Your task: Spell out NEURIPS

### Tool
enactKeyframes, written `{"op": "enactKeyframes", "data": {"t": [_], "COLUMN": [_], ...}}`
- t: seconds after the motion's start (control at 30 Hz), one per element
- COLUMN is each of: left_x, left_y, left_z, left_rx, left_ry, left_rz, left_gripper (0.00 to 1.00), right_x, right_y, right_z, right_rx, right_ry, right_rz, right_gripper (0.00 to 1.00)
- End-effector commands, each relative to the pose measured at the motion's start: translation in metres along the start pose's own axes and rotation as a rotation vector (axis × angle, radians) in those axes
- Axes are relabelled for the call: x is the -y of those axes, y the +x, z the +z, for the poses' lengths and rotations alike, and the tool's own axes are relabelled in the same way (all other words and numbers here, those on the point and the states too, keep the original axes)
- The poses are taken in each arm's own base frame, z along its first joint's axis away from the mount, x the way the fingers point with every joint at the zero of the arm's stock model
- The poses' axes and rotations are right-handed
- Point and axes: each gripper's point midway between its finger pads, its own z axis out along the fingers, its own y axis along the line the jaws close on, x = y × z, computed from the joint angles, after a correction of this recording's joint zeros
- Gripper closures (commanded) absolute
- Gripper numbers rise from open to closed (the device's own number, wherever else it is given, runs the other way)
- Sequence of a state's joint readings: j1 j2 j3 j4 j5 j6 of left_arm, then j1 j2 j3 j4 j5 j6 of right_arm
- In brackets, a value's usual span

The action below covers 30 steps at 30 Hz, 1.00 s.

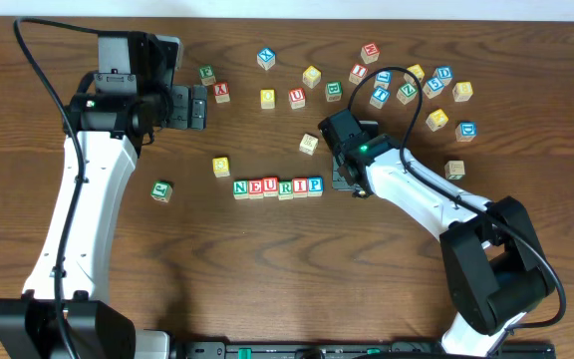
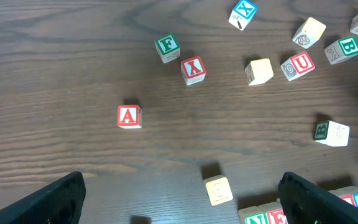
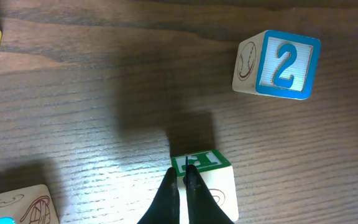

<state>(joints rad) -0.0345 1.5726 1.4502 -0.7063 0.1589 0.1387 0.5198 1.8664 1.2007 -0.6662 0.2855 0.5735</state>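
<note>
The right tool point(image 3: 182, 178), pressed together, is bearing on a green-lettered cube point(image 3: 209, 169) near the right end of the NEURIP row point(image 1: 278, 186) lying mid-table, so it is risking slipping off and knocking that row askew, while the left tool point(image 1: 197, 107) is hanging spread far left.

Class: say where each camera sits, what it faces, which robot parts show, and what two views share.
Overhead: above the table, looking down; both arms, NEURIP row.
Left wrist: on left arm, over scattered cubes; open left gripper.
Right wrist: low over green-lettered cube; shut right gripper.
Shared: overhead and left wrist show red U cube.
</note>
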Motion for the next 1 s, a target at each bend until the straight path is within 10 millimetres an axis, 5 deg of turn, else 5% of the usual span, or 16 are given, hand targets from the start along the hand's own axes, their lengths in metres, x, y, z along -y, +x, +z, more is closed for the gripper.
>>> {"op": "enactKeyframes", "data": {"t": [0.0, 0.97], "left_x": [0.0, 0.0], "left_y": [-0.01, -0.01], "left_z": [-0.007, -0.007], "left_rx": [0.03, 0.03], "left_ry": [0.002, 0.002], "left_rz": [0.011, 0.012], "left_gripper": [0.02, 0.03], "right_x": [0.009, 0.005], "right_y": [-0.001, -0.006], "right_z": [0.0, 0.012], "right_rx": [0.007, 0.021], "right_ry": [0.013, 0.006], "right_rz": [0.011, 0.007], "right_gripper": [0.99, 0.99]}}
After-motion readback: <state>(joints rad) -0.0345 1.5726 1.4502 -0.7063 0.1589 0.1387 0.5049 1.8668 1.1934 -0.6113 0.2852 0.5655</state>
